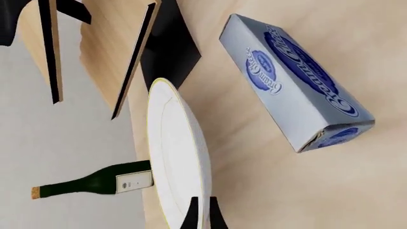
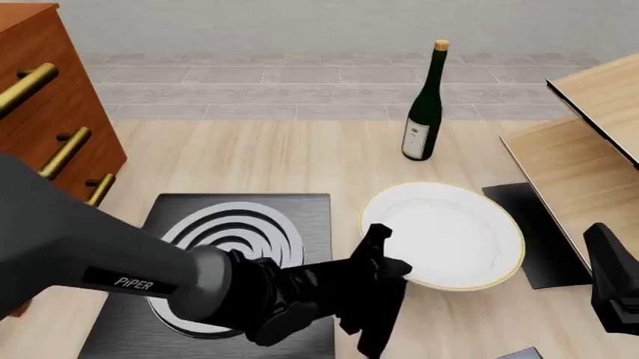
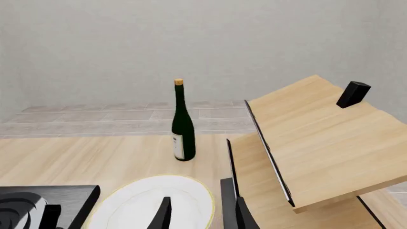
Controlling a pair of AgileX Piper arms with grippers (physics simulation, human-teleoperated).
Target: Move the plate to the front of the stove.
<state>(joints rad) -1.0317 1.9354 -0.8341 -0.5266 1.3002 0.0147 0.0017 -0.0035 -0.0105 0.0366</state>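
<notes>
On my front feed I can read "PiPER" in white letters on the dark link of the left arm (image 2: 140,280). The left wrist feed shows a grey-white box (image 1: 296,83) lying on the table, with blue oval badges carrying cursive script that looks like "Cream Cheese", though I can't be sure of every letter. The green bottle (image 2: 424,105) near the table's far edge wears a white label with small print I cannot make out.

Plate (image 2: 450,235): white with thin gold rim. Stove (image 2: 239,247): dark grey, silver-white concentric rings. Bottle (image 2: 424,105) dark green with white label; box (image 1: 299,81) pale grey with blue print.
</notes>
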